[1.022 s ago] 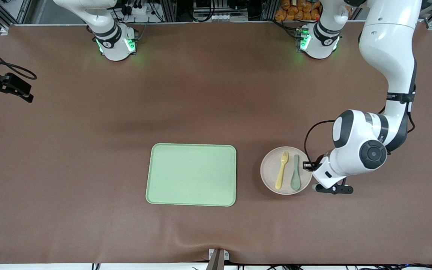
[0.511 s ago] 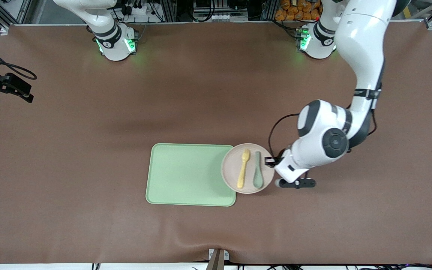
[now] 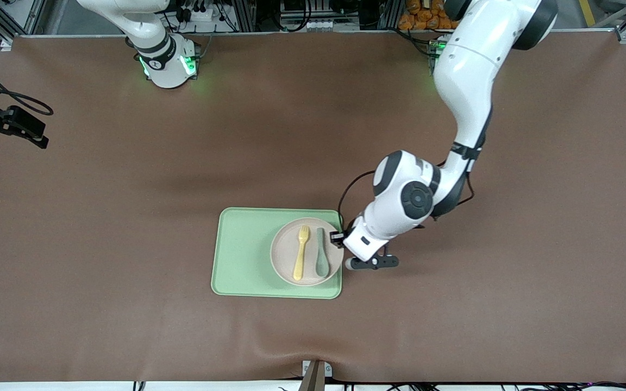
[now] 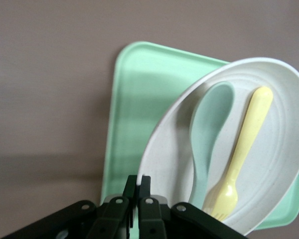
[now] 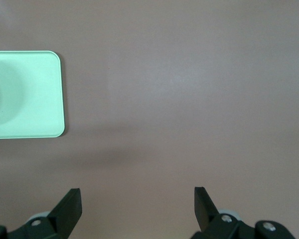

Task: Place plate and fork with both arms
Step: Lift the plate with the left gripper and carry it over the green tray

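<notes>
Left pincer (image 3: 339, 237): clenched on the plate's rim at the edge toward the left arm's end; in the left wrist view the fingers (image 4: 138, 191) pinch the rim with no gap.
Right pincer (image 5: 137, 201): spread wide, grasping nothing, up over bare tabletop beside a tray corner; that arm waits.
Tabletop (image 3: 101, 217): brown mat.
Tray (image 3: 242, 252): green, rectangular, mid-tabletop.
Plate (image 3: 283, 260): now over the tray's half toward the left arm's end, almost wholly inside the tray's outline. A second ago it was held above the tabletop well apart from the tray; half a second ago it only overlapped the tray's edge.
Fork (image 3: 301, 252): yellow, lying in the plate, carried along unshifted.
Spoon (image 3: 321, 252): grey-green, beside the fork in the plate.
Meaning: carry looks nearly done; likely next is lowering and release. Whether the plate touches the tray cannot be told. It looks tilted, so cutlery may slide.
</notes>
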`<action>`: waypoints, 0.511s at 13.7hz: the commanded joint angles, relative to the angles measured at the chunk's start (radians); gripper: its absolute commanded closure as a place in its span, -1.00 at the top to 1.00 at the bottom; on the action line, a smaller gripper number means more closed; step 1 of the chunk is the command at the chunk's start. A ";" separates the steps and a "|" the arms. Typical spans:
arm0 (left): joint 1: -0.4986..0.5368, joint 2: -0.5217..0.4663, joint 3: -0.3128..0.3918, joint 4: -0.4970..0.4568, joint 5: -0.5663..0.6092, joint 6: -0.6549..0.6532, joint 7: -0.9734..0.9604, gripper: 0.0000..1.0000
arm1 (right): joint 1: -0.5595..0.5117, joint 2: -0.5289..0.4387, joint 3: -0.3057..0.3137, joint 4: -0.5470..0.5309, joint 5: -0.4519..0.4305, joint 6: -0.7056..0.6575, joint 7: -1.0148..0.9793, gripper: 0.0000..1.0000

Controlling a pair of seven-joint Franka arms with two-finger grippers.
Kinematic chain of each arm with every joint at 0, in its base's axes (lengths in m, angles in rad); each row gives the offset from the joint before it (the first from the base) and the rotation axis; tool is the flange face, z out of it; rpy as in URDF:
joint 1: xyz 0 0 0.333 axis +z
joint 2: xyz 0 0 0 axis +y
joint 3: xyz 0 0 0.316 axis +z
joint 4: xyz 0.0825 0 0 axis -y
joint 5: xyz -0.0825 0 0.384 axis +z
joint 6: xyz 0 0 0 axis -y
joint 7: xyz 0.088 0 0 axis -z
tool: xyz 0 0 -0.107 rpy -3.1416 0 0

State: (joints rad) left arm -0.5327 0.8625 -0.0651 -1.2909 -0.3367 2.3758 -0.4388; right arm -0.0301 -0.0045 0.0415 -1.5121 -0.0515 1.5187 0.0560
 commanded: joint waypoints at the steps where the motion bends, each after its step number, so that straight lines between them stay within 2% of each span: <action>1: -0.035 0.058 0.008 0.048 -0.018 0.037 -0.011 -1.00 | -0.001 0.008 -0.002 0.018 0.010 -0.011 -0.004 1.00; 7: -0.069 0.118 0.011 0.048 -0.016 0.109 -0.006 -1.00 | -0.001 0.008 -0.002 0.018 0.010 -0.012 -0.004 1.00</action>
State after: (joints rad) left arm -0.5824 0.9484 -0.0641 -1.2781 -0.3371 2.4546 -0.4407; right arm -0.0301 -0.0043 0.0415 -1.5121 -0.0515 1.5186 0.0560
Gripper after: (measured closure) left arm 0.947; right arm 0.000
